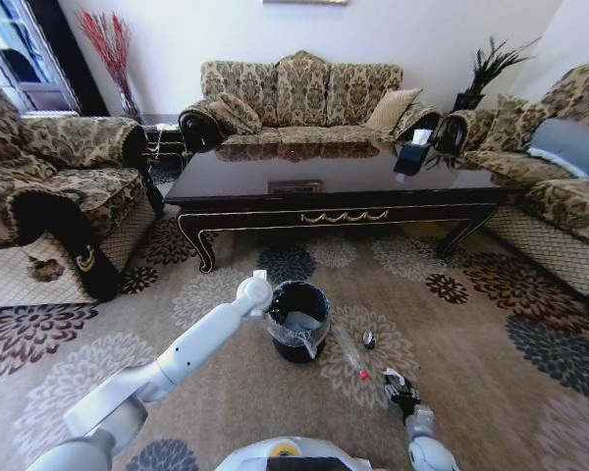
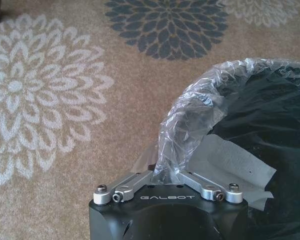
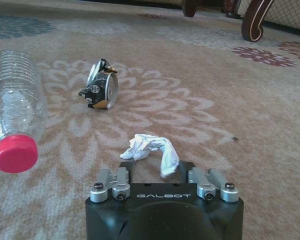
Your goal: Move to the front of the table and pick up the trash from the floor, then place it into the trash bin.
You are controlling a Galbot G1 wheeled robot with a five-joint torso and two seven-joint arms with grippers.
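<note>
The black trash bin [image 1: 297, 320] with its clear liner stands on the patterned floor [image 1: 471, 334] in front of the dark table [image 1: 334, 182]. My left gripper [image 1: 262, 292] is at the bin's rim, shut on the liner [image 2: 182, 125]; white paper [image 2: 235, 162] lies inside the bin. Trash lies to the right of the bin: a clear bottle [image 3: 12, 95] with a red cap [image 3: 15, 153], a crushed dark can [image 3: 101, 85] and a crumpled white paper [image 3: 149, 148]. My right gripper [image 3: 157, 170] is low over the floor and open, with the paper just ahead of it.
Patterned sofas stand to the left [image 1: 49, 196], behind the table [image 1: 299, 98] and to the right [image 1: 560, 177]. A tissue box [image 1: 412, 155] sits on the table. Curved table legs [image 3: 253, 22] show beyond the litter. Open carpet lies to the right.
</note>
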